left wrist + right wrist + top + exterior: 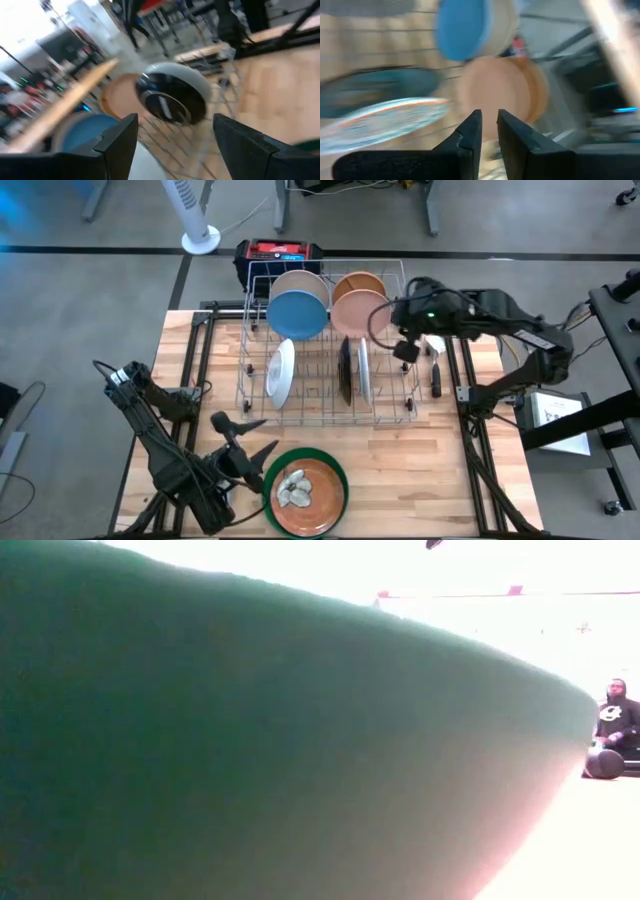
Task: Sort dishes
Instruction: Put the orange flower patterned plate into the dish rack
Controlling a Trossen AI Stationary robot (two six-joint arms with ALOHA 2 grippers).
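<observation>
Several dishes stand on edge in the wire rack (pixel 320 385): a blue plate (pixel 297 315), a cream one (pixel 300 280), a pink one (pixel 358 312), a tan one (pixel 360 282), a white one (pixel 282 370), a dark one (pixel 346 370) and a striped one (pixel 365 370). A large green plate (pixel 340 470) lies flat near the table's near edge; its wall (pixel 250 740) fills the low view. My left gripper (pixel 245 438) hangs open just left of it, with nothing between its fingers (pixel 125 137). My right gripper (pixel 489 125) hovers above the rack's right side, nearly closed on nothing.
A pale flower is painted in the green plate. A dark utensil (pixel 436 375) lies right of the rack. A red and black box (pixel 278 252) stands behind the rack. A person (pixel 615 725) sits far off in the room. Bare wood shows at the near right.
</observation>
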